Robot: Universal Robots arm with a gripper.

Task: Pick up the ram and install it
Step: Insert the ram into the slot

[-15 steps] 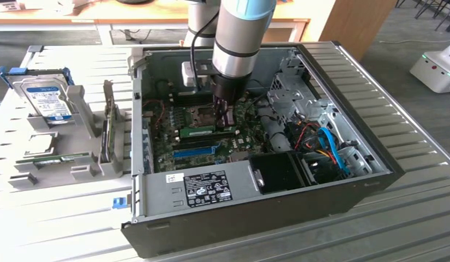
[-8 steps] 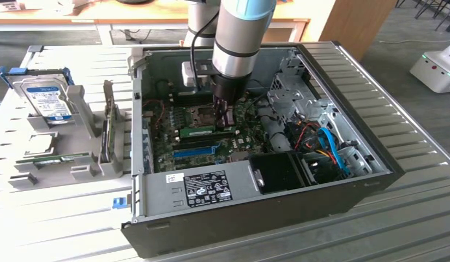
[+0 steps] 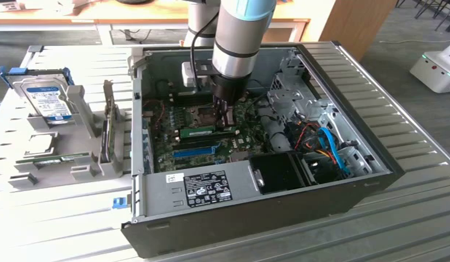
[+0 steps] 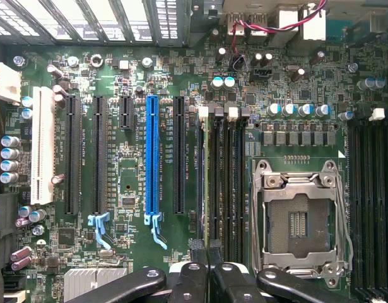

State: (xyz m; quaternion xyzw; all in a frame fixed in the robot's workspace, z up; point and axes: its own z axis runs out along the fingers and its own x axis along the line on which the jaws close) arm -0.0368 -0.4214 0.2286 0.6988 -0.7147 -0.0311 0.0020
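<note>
The ram (image 3: 203, 131), a thin green stick with a white label, stands on edge among the black memory slots on the motherboard inside the open computer case (image 3: 370, 169). My gripper (image 3: 226, 123) reaches straight down into the case and is shut on the end of the stick nearer the exterior view's right. From the wrist camera the ram (image 4: 206, 177) appears edge-on as a narrow line running along a memory slot. There the black fingertips (image 4: 197, 278) of the gripper (image 4: 208, 278) are pinched together over its near end.
A long blue slot (image 4: 152, 158) and black expansion slots lie beside the memory slots, with the empty CPU socket (image 4: 298, 221) on the other side. Cables and drive cages crowd the case's right in the exterior view. A hard drive (image 3: 48, 98) stands in grey holders left of the case.
</note>
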